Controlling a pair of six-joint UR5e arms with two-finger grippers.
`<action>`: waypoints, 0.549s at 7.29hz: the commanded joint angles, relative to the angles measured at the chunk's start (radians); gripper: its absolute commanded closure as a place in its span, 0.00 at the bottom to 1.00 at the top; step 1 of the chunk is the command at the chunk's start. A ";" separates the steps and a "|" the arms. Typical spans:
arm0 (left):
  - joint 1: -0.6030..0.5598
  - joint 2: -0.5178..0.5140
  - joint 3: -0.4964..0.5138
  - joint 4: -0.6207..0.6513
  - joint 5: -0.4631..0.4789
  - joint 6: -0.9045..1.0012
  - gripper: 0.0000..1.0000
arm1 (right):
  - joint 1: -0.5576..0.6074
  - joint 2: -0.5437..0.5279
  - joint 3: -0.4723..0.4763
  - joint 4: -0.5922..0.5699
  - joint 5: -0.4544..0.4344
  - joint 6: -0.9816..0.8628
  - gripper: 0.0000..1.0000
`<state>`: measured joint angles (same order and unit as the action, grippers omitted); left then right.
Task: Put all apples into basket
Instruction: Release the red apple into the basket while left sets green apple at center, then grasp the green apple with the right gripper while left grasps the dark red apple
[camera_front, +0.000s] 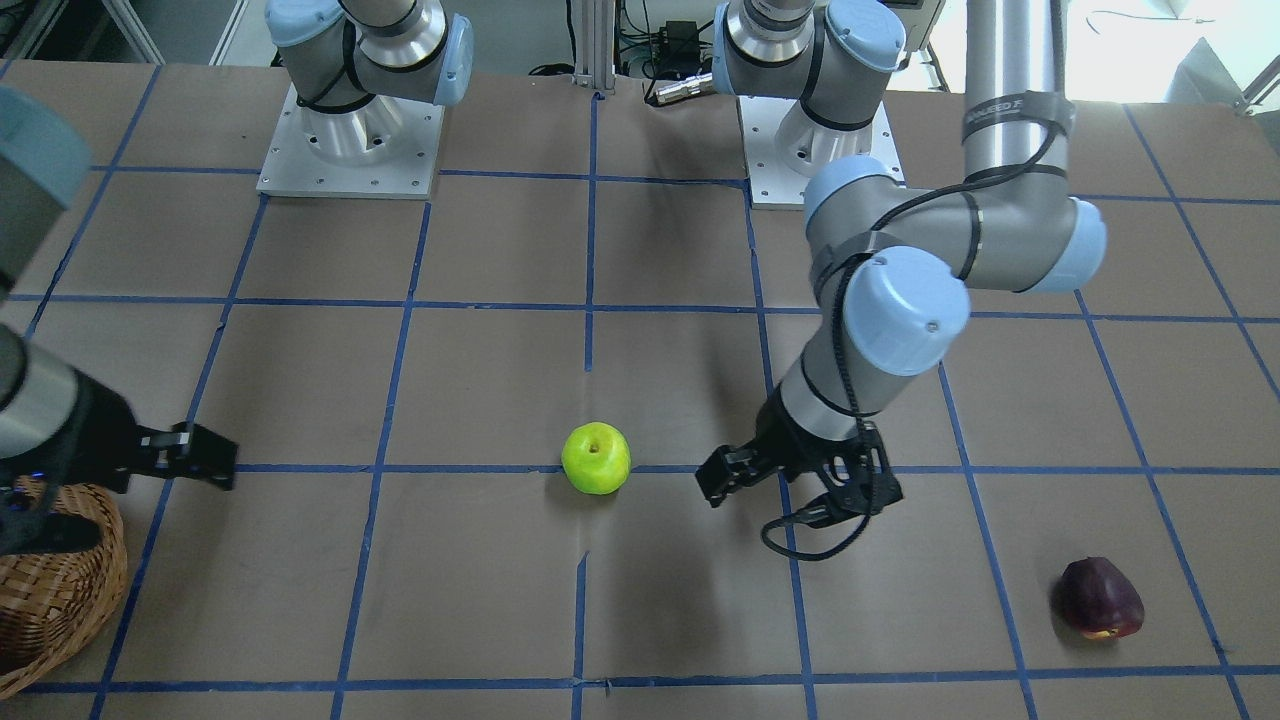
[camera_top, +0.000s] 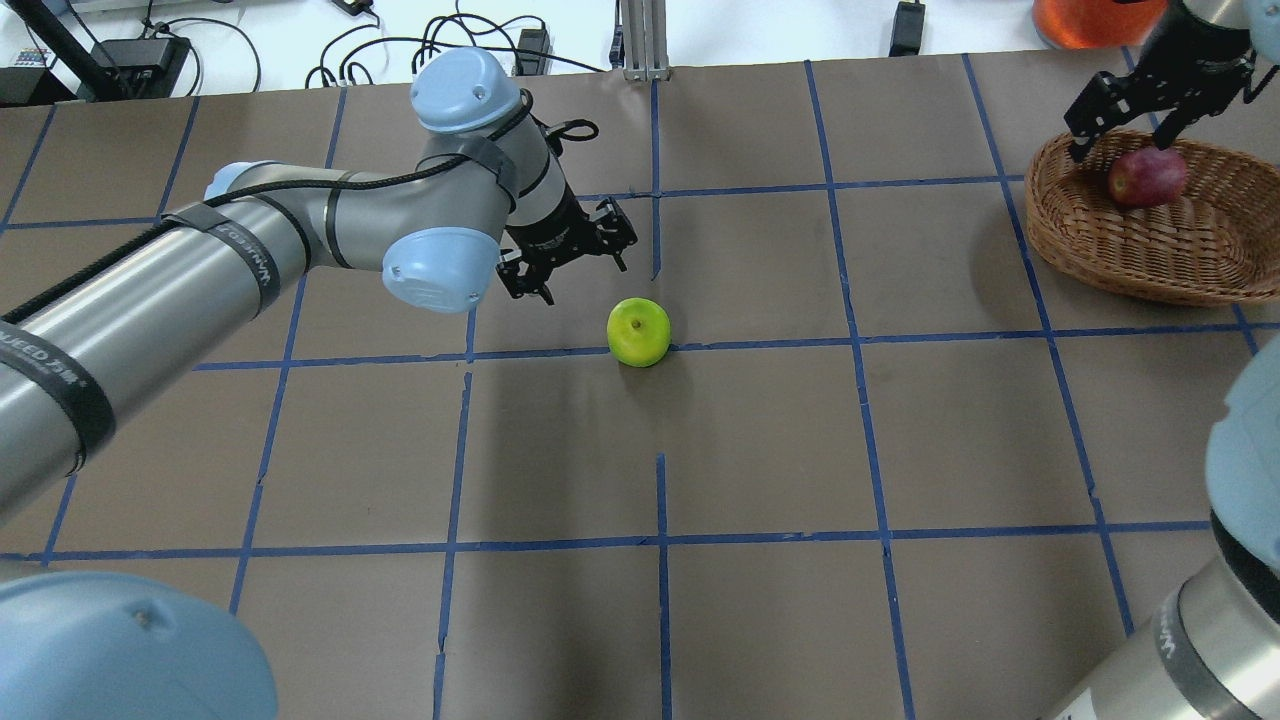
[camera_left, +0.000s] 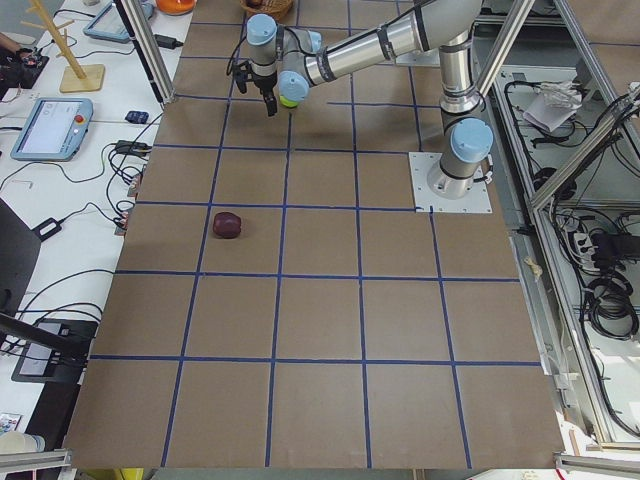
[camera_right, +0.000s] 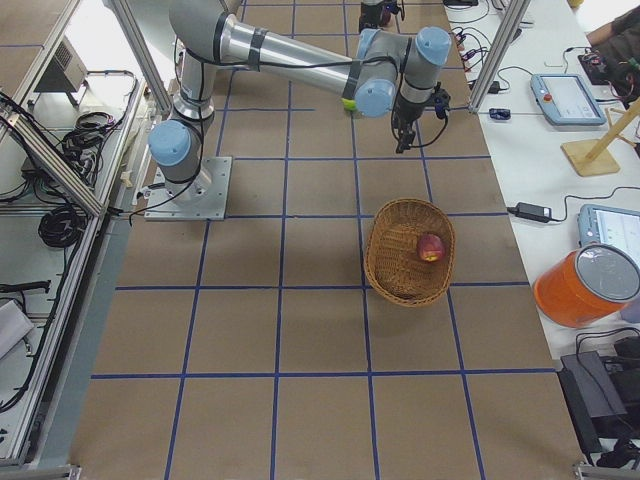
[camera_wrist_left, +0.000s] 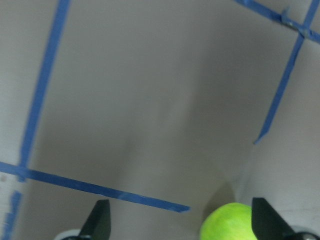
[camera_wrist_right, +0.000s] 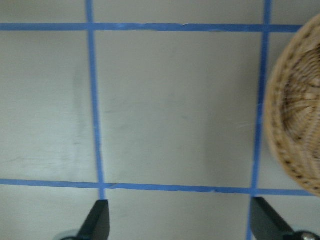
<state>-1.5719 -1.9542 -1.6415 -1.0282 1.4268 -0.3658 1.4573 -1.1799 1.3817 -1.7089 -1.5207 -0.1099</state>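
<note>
The lime green apple (camera_top: 639, 332) sits on the table near the middle; it also shows in the front view (camera_front: 596, 458). My left gripper (camera_top: 575, 268) is open and empty, just beside it on its far left. In the left wrist view the green apple (camera_wrist_left: 230, 224) lies near the right fingertip (camera_wrist_left: 265, 220). The red apple (camera_top: 1146, 176) lies inside the wicker basket (camera_top: 1190, 255) at the far right. My right gripper (camera_top: 1120, 125) is open and empty, above the basket's far rim. The maroon apple (camera_front: 1100, 598) lies alone on the table, away from both grippers.
Brown paper with a blue tape grid covers the table (camera_top: 760, 440). The arm bases (camera_front: 350, 150) stand at the robot's edge. An orange container (camera_top: 1095, 20) and cables lie beyond the far edge. The right wrist view shows the basket rim (camera_wrist_right: 300, 115) at its right side.
</note>
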 joint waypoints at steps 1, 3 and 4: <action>0.175 0.002 0.023 -0.030 0.075 0.298 0.00 | 0.305 0.031 0.025 -0.097 0.007 0.372 0.00; 0.341 -0.043 0.058 -0.010 0.113 0.719 0.00 | 0.489 0.147 0.039 -0.249 0.002 0.632 0.00; 0.407 -0.092 0.125 -0.007 0.124 0.875 0.00 | 0.515 0.186 0.040 -0.315 0.005 0.639 0.00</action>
<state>-1.2583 -1.9971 -1.5771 -1.0431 1.5295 0.2793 1.9081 -1.0534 1.4175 -1.9373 -1.5163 0.4620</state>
